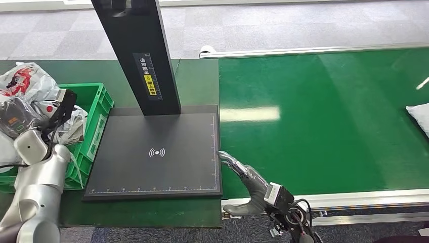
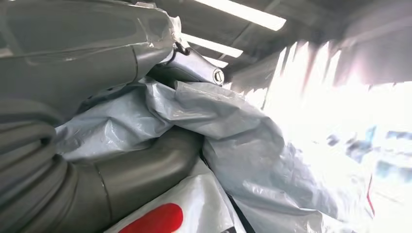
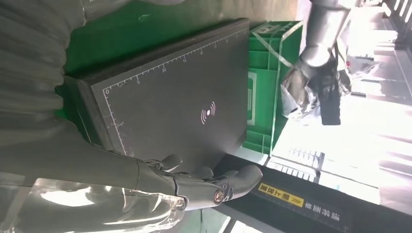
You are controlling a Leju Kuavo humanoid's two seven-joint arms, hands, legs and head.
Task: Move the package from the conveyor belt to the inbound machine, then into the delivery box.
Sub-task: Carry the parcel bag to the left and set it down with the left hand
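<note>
1. Nearest us, our left hand (image 2: pixel 97 179) is sunk among the bags in the crate (image 1: pixel 98 109). In the left wrist view grey plastic film lies over and around its thumb, but we cannot tell whether the fingers are clamped on anything or simply lying in the pile.
2. Our right hand (image 1: pixel 248 179) hangs just beside the right edge of the scanner pad (image 1: pixel 157 152), over the near strip of the belt (image 1: pixel 324 116). Its fingers (image 3: pixel 194 182) are stretched out and a little apart, holding nothing.
3. The pad is bare. A package (image 1: pixel 419 115) lies at the far right of the belt, cut by the picture's edge and well apart from our right hand; we judge it the next one to fetch.
4. It looks like a white soft poly mailer: probably light, limp and slick, likely to sag and slide if pinched at one corner. We would take it across its middle or by a thick edge, fingers below and thumb on top.
5. The belt between hand and package is open green surface, with a metal rail (image 1: pixel 364 197) along its near side that a low reach could clip.
6. Moving it to the pad, the scanner's black post (image 1: pixel 136 55) stands at the pad's far edge, so we should come in low from the right.
7. The crate touches the pad's left side and is already heaped with bags (image 1: pixel 25 83), leaving little room for dropping in another.
</note>
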